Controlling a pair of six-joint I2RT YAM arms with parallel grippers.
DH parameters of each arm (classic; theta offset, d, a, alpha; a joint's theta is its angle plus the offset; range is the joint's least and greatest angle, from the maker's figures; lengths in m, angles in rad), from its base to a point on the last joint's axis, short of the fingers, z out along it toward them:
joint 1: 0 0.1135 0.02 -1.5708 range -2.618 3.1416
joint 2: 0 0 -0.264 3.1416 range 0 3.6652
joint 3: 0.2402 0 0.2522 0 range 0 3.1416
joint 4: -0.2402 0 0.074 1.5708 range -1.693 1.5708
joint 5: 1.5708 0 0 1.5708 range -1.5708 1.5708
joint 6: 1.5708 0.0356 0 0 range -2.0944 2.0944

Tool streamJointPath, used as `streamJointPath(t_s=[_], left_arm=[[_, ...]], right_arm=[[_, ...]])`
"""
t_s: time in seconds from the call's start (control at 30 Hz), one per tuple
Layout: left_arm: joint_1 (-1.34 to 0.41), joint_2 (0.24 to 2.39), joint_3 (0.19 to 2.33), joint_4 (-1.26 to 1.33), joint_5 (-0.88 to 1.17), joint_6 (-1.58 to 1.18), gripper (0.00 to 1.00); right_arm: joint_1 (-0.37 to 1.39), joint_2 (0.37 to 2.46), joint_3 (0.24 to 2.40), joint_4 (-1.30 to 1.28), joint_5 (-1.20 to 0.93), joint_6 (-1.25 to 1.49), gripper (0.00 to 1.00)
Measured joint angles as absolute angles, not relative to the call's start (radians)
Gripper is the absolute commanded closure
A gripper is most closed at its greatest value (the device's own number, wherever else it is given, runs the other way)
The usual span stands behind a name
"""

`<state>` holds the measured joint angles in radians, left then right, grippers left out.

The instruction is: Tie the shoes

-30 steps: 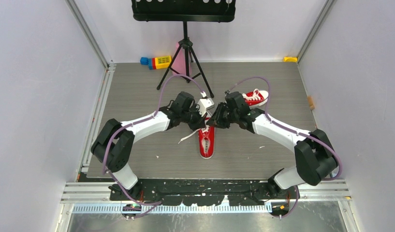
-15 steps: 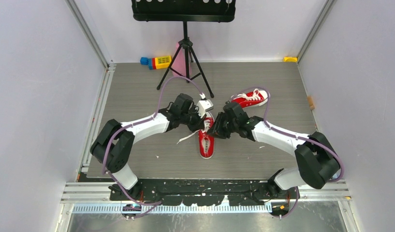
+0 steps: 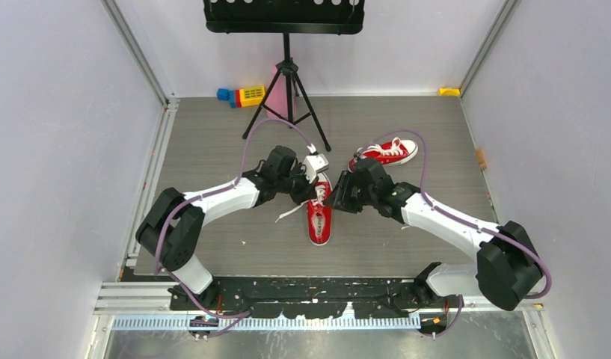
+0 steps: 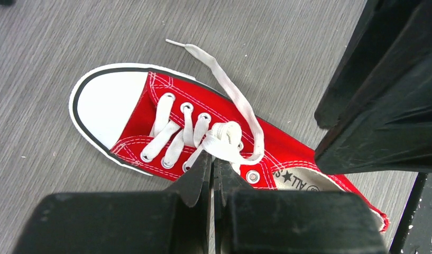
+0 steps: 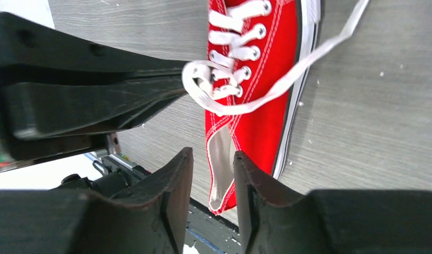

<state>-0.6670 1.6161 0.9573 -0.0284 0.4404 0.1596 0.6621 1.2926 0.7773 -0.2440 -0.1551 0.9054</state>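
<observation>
Shoes lie on the table (image 3: 212, 142) from above: 1 red sneaker (image 3: 319, 223) at centre between the wrists, toe far, the other sneaker (image 3: 388, 152) far right. Left wrist view: left gripper (image 4: 212, 159) closed on the centre sneaker's white lace (image 4: 227, 138). Right wrist view: right gripper (image 5: 213, 153) parted, empty, over that sneaker's heel.

Two red canvas sneakers with white laces: the near sneaker (image 3: 319, 222) under both pairs of fingers, the far sneaker (image 3: 390, 152) beyond the right gripper (image 3: 331, 202). Grippers number two, the left gripper (image 3: 315, 196) included. One black tripod music stand (image 3: 286, 69).
</observation>
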Motion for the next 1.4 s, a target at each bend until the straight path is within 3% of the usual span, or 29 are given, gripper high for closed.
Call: streamJointPath(t_s=[0.13, 0.37, 0.63, 1.0, 1.4], left_arm=[[-0.667, 1.616, 0.953, -0.017, 0.442, 0.16, 1.0], [-0.667, 1.616, 0.95, -0.011, 0.442, 0.16, 1.0], [-0.667, 1.616, 0.943, -0.004, 0.442, 0.16, 1.0], [-0.666, 1.606, 0.924, 0.004, 0.441, 0.16, 1.0], [-0.665, 1.594, 0.915, 0.002, 0.441, 0.16, 1.0]], right_arm=[[0.643, 1.28, 0.825, -0.26, -0.143, 0.809, 0.42], [0.583, 1.291, 0.848, -0.219, -0.196, 0.601, 0.42], [0.471, 1.388, 0.778, 0.049, -0.406, 0.517, 0.38], [0.453, 1.585, 0.703, 0.402, -0.619, 0.537, 0.4], [0.448, 1.649, 0.703, 0.548, -0.703, 0.558, 0.46]])
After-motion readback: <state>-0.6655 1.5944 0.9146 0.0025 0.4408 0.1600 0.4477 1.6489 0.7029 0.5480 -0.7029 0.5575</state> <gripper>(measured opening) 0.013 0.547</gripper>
